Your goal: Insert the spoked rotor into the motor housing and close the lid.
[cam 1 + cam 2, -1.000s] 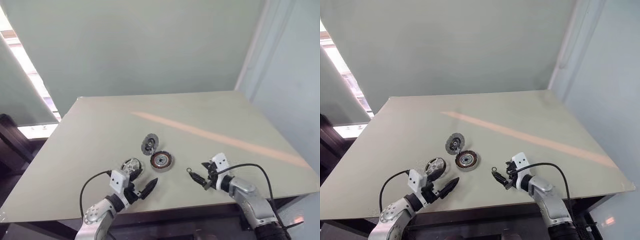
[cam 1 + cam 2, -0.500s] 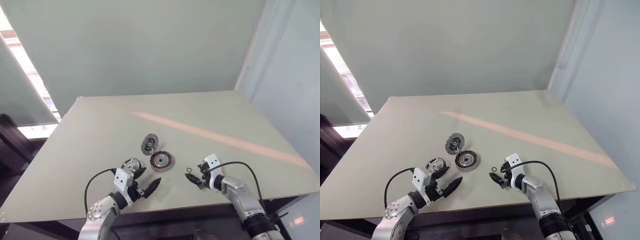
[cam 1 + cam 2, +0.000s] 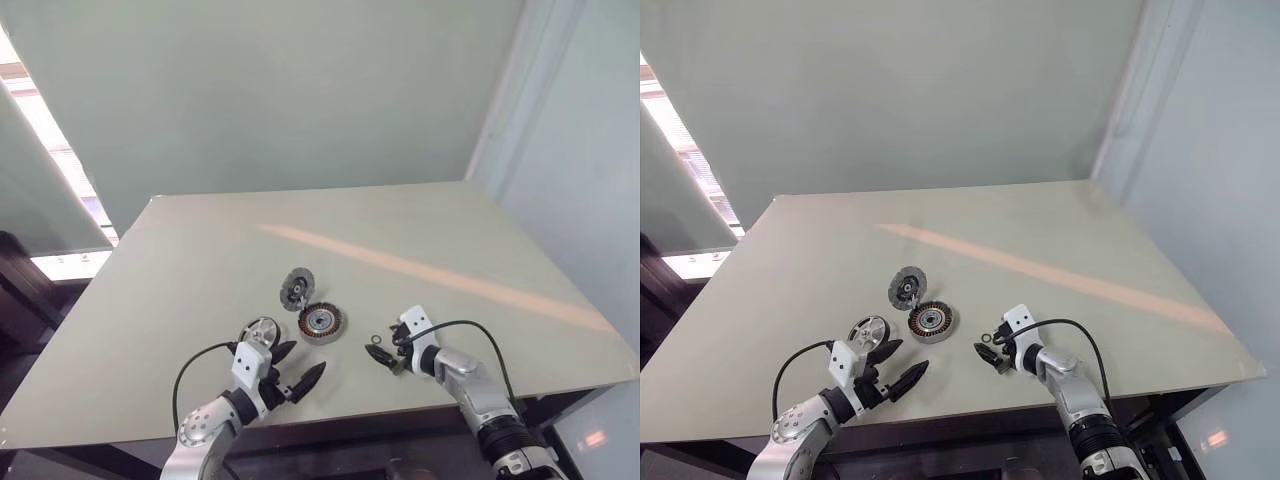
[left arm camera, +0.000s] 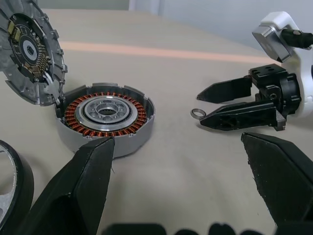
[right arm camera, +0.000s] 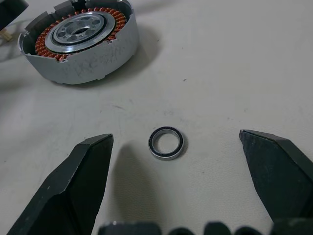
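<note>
The lid is a dark-grey disc that stands tilted in the left wrist view, its edge against the motor housing (image 3: 322, 323). The housing (image 4: 105, 115) shows its ring of copper windings. The silver spoked rotor lies to the left of the housing, just ahead of my left gripper (image 3: 303, 362). That gripper is open and empty, pointing toward the housing. My right gripper (image 3: 383, 355) is open, low over the table to the right of the housing. Its fingers (image 5: 88, 181) stand on either side of a tiny loose ring (image 5: 166, 142) without touching it.
The parts lie near the front edge of a pale table (image 3: 420, 230), which stretches bare behind them. A wall stands beyond the far edge. The ring (image 3: 376, 340) lies between the housing and my right gripper.
My right gripper has moved left and down toward the tiny ring. The left gripper has hardly moved. The parts lie as before.
</note>
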Action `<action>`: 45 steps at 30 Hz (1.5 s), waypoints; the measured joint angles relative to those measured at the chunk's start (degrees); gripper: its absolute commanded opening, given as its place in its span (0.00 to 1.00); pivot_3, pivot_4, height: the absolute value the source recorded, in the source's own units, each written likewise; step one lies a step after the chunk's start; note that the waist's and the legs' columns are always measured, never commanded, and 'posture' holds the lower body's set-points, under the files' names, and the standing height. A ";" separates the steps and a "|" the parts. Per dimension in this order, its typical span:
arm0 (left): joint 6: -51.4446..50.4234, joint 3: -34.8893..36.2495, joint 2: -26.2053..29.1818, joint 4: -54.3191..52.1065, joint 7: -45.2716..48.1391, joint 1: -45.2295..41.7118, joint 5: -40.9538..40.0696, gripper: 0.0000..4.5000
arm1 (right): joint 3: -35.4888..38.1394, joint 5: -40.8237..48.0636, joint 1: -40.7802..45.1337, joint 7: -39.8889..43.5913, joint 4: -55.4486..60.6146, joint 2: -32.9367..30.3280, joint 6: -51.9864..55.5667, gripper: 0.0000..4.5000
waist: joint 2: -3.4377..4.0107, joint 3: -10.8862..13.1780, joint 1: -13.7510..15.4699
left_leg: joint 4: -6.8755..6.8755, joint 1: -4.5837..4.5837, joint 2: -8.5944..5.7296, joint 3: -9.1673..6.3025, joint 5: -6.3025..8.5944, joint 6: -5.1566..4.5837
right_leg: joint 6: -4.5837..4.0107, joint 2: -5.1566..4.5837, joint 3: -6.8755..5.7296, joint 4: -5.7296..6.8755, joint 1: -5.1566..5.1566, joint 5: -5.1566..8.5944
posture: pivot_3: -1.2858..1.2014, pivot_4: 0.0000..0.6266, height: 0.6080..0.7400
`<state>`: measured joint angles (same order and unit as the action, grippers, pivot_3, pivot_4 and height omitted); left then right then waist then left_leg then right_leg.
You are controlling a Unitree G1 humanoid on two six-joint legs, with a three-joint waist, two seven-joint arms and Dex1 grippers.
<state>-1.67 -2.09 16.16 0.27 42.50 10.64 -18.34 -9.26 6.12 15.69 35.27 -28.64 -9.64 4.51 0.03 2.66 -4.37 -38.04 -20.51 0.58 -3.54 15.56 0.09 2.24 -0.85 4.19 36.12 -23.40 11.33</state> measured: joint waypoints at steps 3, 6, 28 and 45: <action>0.00 -0.56 0.37 0.00 0.02 0.09 0.59 0.99 | -0.22 -0.65 0.17 -0.01 -0.42 0.02 -0.60 1.00 | 0.00 0.00 -0.01 | 0.00 0.02 0.00 0.00 0.00 0.00 | 0.00 0.00 0.00 0.01 0.00 0.00 | 0.52 0.00 1.00; 0.01 -1.16 0.37 0.00 0.02 0.10 0.71 0.99 | -0.44 -1.05 0.53 0.00 -1.09 0.10 -1.06 1.00 | 0.00 -0.01 -0.11 | 0.00 0.02 0.01 0.00 0.00 0.00 | 0.00 0.00 0.00 0.02 0.00 0.00 | 0.52 0.00 1.00; 1.15 -1.95 0.50 1.93 0.08 -0.70 0.94 1.00 | -0.10 -2.90 1.38 -0.46 -3.11 1.47 -3.03 0.16 | 0.01 -0.01 -0.33 | 0.06 0.01 0.01 -0.01 0.00 -0.01 | 0.00 0.01 0.00 0.04 -0.03 0.00 | 0.52 0.00 1.00; 1.62 -1.84 0.60 2.07 0.07 -0.72 0.90 1.00 | -0.74 0.05 2.13 -0.07 12.67 2.92 10.58 0.16 | 0.04 0.00 -0.28 | 0.07 -0.03 0.00 -0.04 0.00 0.00 | 0.00 0.01 -0.01 0.03 -0.06 0.00 | 0.52 0.00 1.00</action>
<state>-0.05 -3.94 16.76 2.34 42.57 9.92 -17.44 -10.01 6.18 17.82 35.20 -15.97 -6.72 15.08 0.06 2.66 -4.65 -37.96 -20.54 0.58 -3.58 15.56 0.08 2.23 -0.84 4.18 36.14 -23.46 11.33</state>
